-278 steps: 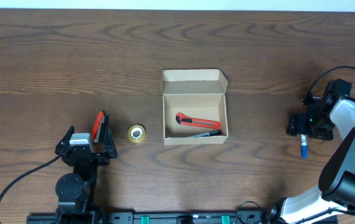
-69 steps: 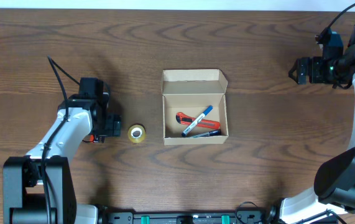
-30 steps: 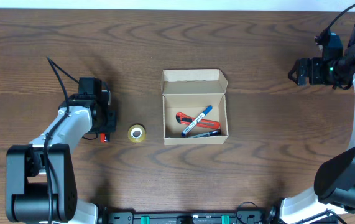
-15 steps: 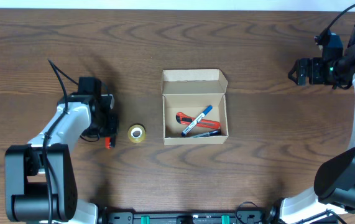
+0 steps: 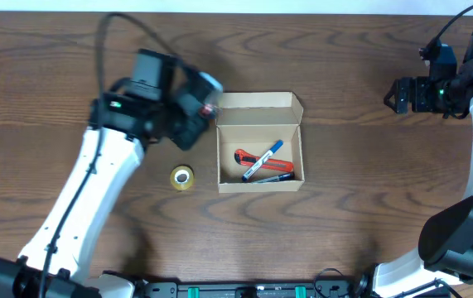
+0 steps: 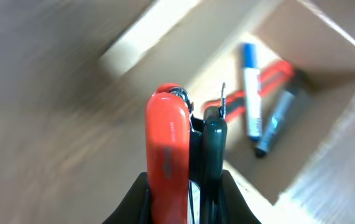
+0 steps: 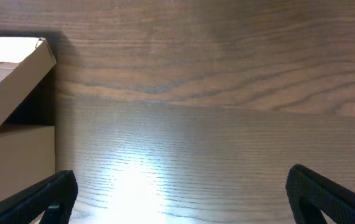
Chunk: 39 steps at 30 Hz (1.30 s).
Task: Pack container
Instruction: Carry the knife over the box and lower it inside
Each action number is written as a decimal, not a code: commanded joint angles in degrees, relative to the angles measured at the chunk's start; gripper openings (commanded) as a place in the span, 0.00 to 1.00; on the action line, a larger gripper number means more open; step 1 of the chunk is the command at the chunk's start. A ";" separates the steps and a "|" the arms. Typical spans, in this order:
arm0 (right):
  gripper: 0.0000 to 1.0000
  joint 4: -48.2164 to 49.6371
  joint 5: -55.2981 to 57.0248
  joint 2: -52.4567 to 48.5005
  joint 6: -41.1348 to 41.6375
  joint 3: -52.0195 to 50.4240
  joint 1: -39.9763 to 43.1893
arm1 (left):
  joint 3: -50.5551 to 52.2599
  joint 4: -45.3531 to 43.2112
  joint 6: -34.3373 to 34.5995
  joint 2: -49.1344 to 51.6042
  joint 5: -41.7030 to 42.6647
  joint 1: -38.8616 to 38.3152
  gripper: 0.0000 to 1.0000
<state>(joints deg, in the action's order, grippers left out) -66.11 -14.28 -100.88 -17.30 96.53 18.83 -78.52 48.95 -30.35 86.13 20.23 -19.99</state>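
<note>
The container [image 5: 258,103], an open tan cardboard box with its flap lid up, sits mid-table. Inside lie a red utility knife [image 5: 248,157], a blue marker [image 5: 271,152] and a black marker [image 5: 274,176]. My left gripper [image 5: 197,103], blurred with motion, hangs above the box's upper left corner. In the left wrist view that gripper [image 6: 186,190] is shut on a red and black hand tool [image 6: 168,143], which points over the box's inside [image 6: 317,81]. My right gripper [image 5: 395,93] stands open at the far right, and between its fingers [image 7: 183,199] there is only bare table.
A small yellowish tape roll [image 5: 181,177] lies on the table left of the box. The right wrist view catches the box's flap and side [image 7: 15,152] at its left edge. The table is dark wood.
My left arm has lifted off the table beside the tape roll and swung right and back to the box's corner, carrying the red and black tool. The right arm has also moved up.
</note>
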 commanded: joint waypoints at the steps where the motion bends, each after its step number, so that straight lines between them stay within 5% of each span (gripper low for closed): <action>1: 0.99 0.11 0.15 -0.50 -0.31 -0.37 -0.11 | -0.28 0.59 -20.44 0.59 1.31 -4.87 0.06; 7: 0.99 0.11 0.15 -0.50 -0.55 -0.37 -0.11 | -0.28 -3.26 -30.12 0.92 2.78 -10.71 0.06; 14: 0.99 0.59 0.15 -0.50 -0.52 -0.37 -0.11 | -0.28 -9.88 -30.29 3.85 2.75 -12.31 0.06; 30: 0.99 0.55 -0.15 -0.50 -0.50 -0.37 -0.11 | -0.28 -9.92 -29.07 22.53 3.56 -12.33 0.06; 35: 0.99 0.52 -0.15 -0.50 -0.50 -0.37 -0.11 | -0.28 -9.84 -26.03 26.10 3.61 -12.35 0.22; 38: 0.99 0.52 -0.15 -0.50 -0.50 -0.37 -0.11 | -0.28 -9.84 -24.94 26.53 3.61 -12.33 0.45; 39: 0.99 0.50 -0.13 -0.50 -0.50 -0.37 -0.11 | -0.28 -9.84 -24.92 26.53 3.61 -12.33 0.45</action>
<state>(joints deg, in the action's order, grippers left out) -65.52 -14.31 -100.88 -17.34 96.53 18.83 -78.46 39.03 -56.93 112.71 22.59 -32.16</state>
